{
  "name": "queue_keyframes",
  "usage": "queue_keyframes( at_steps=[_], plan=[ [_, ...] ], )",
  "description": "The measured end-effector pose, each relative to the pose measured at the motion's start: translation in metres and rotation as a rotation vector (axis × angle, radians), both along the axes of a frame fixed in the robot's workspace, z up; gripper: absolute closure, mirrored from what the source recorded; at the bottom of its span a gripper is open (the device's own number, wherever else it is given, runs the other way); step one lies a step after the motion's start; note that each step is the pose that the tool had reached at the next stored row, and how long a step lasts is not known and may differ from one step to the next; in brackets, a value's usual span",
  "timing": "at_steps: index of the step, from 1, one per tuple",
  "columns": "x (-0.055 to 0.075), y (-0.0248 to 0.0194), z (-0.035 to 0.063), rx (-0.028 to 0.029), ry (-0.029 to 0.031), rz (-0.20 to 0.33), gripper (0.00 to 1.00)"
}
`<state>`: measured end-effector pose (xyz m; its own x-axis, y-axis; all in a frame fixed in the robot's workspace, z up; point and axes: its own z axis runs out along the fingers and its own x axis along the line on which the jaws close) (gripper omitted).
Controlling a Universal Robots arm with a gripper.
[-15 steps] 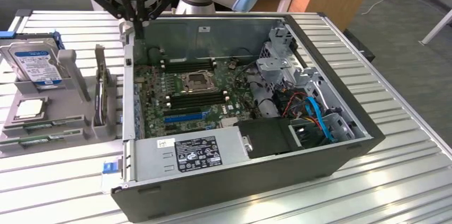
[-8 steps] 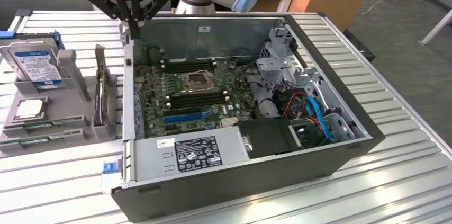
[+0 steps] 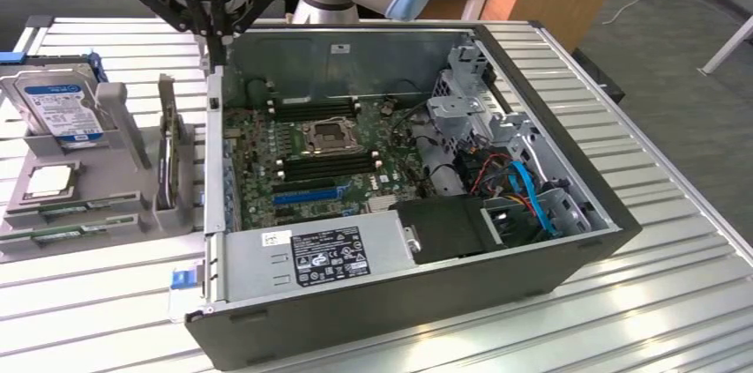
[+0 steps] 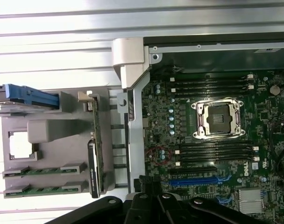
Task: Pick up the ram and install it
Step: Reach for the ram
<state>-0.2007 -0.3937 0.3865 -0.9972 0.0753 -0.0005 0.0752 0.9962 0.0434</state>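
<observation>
The gripper (image 3: pixel 217 38) is hovering over the open computer case (image 3: pixel 565 249), above the wall that is facing the gray parts holder (image 3: pixel 120 113). Its jaws are pressing fully together and, as far as the angle lets one judge, gripping nothing. Two green ram sticks (image 3: pixel 70 208) are lying flat in the holder's slots just outside the case, well apart from the gripper, with a hard drive (image 3: pixel 53 104) and a processor (image 3: pixel 49 181) sitting beside them.
</observation>
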Motion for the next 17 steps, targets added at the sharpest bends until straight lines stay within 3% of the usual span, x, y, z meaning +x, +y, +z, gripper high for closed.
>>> queue_keyframes(
  at_steps=[17],
  plan=[
    [-0.014, 0.0029, -0.0021, 0.0000, 0.0080, 0.000, 0.90]
  ],
)
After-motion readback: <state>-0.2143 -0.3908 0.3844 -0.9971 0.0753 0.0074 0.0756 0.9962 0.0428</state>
